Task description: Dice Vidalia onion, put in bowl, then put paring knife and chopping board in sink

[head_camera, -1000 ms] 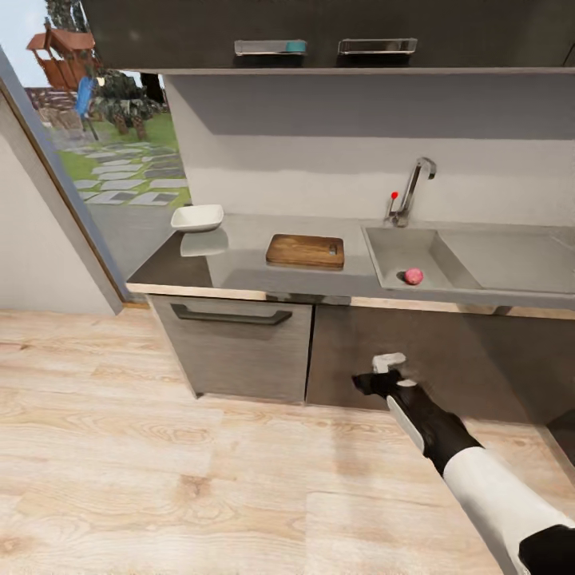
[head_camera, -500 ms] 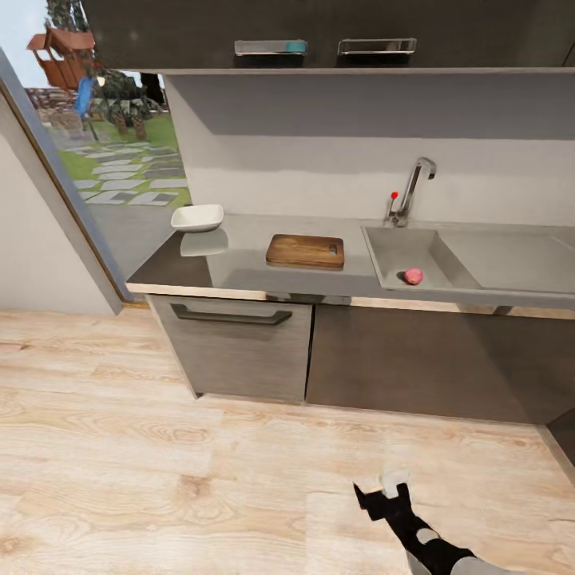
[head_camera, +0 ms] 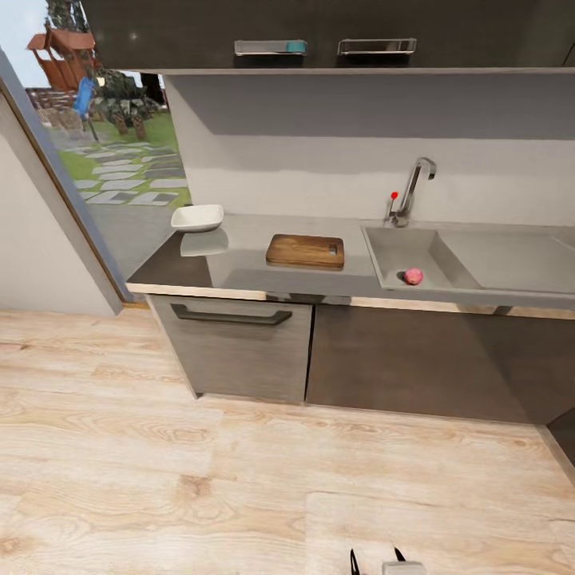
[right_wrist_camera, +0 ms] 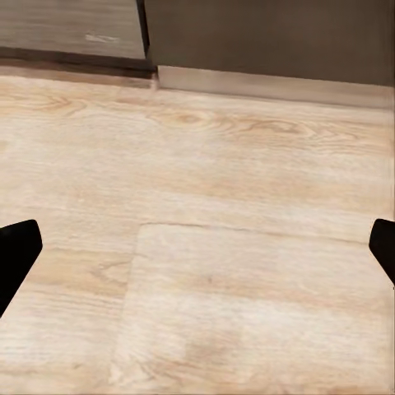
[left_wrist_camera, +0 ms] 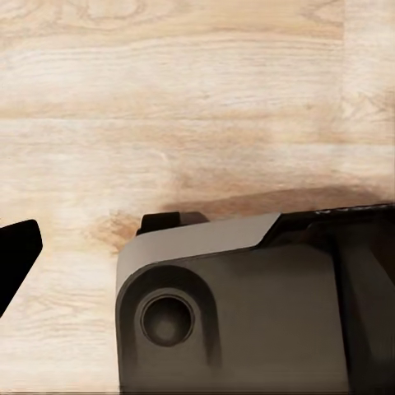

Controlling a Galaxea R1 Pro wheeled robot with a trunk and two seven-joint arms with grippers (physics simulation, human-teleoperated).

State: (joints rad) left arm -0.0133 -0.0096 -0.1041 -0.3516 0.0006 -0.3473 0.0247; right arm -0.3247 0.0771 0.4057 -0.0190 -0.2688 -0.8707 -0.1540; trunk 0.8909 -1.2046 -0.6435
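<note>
On the grey worktop there is one white squarish bowl at the left end, one brown chopping board with a slot handle, and one sink holding one small pink onion near the basin's front. The right gripper is spread wide over the wooden floor; the left gripper's state I cannot tell

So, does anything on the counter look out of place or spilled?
Nothing stands out. The bowl and chopping board lie flat on the countertop, and the onion sits in the sink. No spill shows.
</note>
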